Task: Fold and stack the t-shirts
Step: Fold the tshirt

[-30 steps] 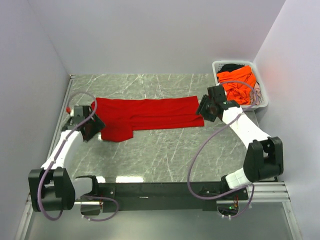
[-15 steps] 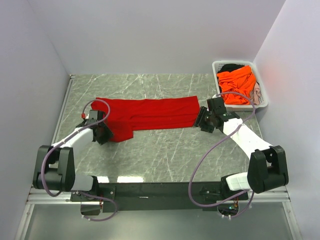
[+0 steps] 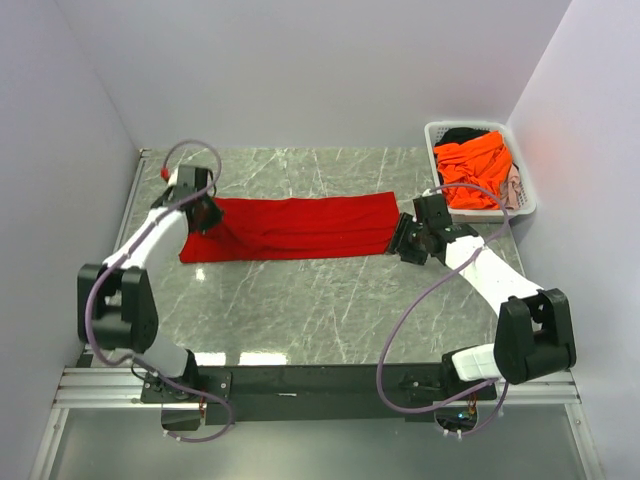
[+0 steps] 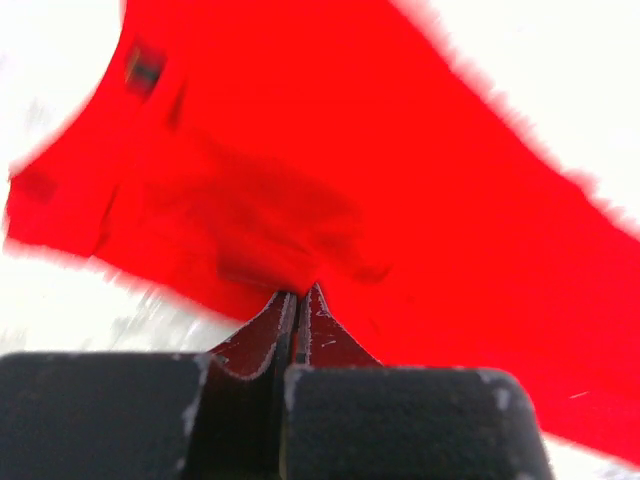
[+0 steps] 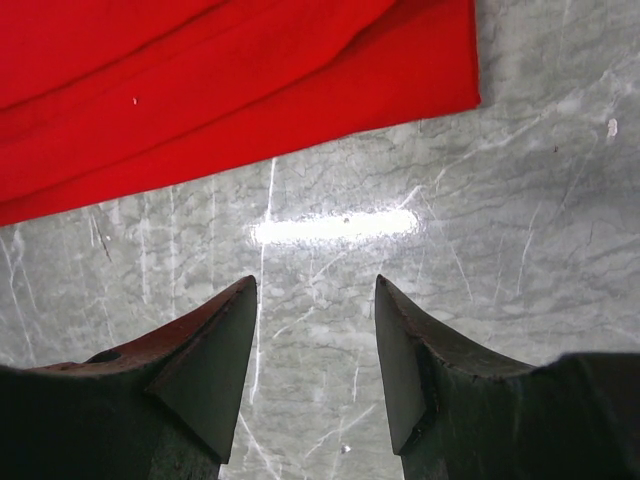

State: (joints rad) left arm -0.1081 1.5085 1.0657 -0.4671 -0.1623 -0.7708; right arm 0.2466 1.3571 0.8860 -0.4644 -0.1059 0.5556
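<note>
Red t-shirt [image 3: 300,227]: flat band across frame centre on marble table [image 3: 330,300]
Left gripper [image 3: 205,213]: fingers closed at shirt's left end, seemingly pinching cloth (view blurred)
Right gripper [image 3: 408,243]: fingers moderately apart over bare marble beside right hem
Orange t-shirt [image 3: 478,165]: in basket [image 3: 466,126], upper right

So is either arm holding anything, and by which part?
The left gripper has its jaws shut on the red t-shirt, pinching the near-side flap at its left end. The right gripper, jaws open above the table, holds nothing.
</note>
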